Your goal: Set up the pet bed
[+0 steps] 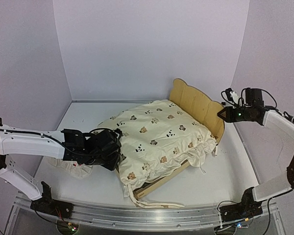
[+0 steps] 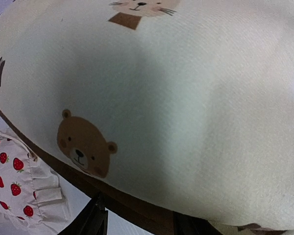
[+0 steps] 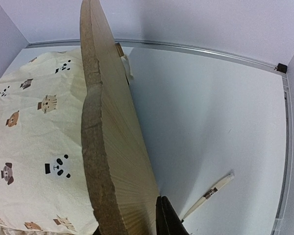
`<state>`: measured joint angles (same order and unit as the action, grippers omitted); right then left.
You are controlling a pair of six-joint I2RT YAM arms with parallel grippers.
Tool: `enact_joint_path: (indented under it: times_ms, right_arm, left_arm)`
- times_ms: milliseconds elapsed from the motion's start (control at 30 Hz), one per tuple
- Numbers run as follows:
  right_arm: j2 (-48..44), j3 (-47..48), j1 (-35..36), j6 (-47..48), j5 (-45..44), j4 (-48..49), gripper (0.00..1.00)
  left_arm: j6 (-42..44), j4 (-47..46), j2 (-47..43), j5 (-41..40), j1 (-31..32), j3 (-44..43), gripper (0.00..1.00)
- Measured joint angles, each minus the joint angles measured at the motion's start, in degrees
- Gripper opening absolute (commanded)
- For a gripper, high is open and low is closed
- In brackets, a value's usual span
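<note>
White surface [image 1: 245,164] carries pet bed [image 1: 197,104], set diagonally at centre, headboard toward far right. Strawberry-print pillow [image 2: 14,186] lies on surface just left of bed. Quilt [image 1: 157,134] ties trail onto surface in front.

Top camera overlooks the desk [image 1: 245,164] from behind; wrist cameras sit close: left on quilt [image 2: 186,98], right along headboard [image 3: 115,147]; all 3 share quilt.

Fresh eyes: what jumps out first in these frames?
The cream animal-print quilt draped over the pet bed fills mid-table; the bed's scalloped wooden end stands at far right. The left tool sits at the quilt's near-left edge, beside a strawberry-print pillow.
</note>
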<state>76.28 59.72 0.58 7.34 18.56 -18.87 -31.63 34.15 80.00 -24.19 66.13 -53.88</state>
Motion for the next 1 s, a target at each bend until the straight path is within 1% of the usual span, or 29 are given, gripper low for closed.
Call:
enact_joint_path:
  times_ms: [200, 300, 433, 633, 833, 1000]
  right_arm:
    - [-6.75, -5.06, 0.22, -4.26, -2.37, -0.71, 0.0]
    - [-10.38, -7.19, 0.31, -5.9, -3.69, -2.22, 0.0]
    - [-13.43, -8.68, 0.32, -7.42, -4.46, -3.9, 0.0]
    - [-16.5, -10.08, 0.3, -9.3, -6.05, -5.47, 0.0]
    - [-20.99, -11.98, 0.18, -11.9, -7.57, -8.05, 0.0]
    - [-23.68, -12.49, 0.82, -13.92, -9.97, -10.75, 0.0]
  left_arm:
    - [-1.02, -1.58, 0.02, 0.04, -4.64, 1.31, 0.42]
    - [-1.29, -4.05, 0.01, 0.32, -6.97, 2.17, 0.41]
    - [-1.24, -7.26, 1.16, 0.55, -8.41, 2.59, 0.4]
    - [-1.09, -11.69, 6.15, 0.23, -9.23, 1.31, 0.39]
    - [0.33, -16.65, 10.76, 1.05, -11.59, -0.72, 0.38]
    - [1.57, -18.65, 14.83, 1.47, -13.12, -3.51, 0.37]
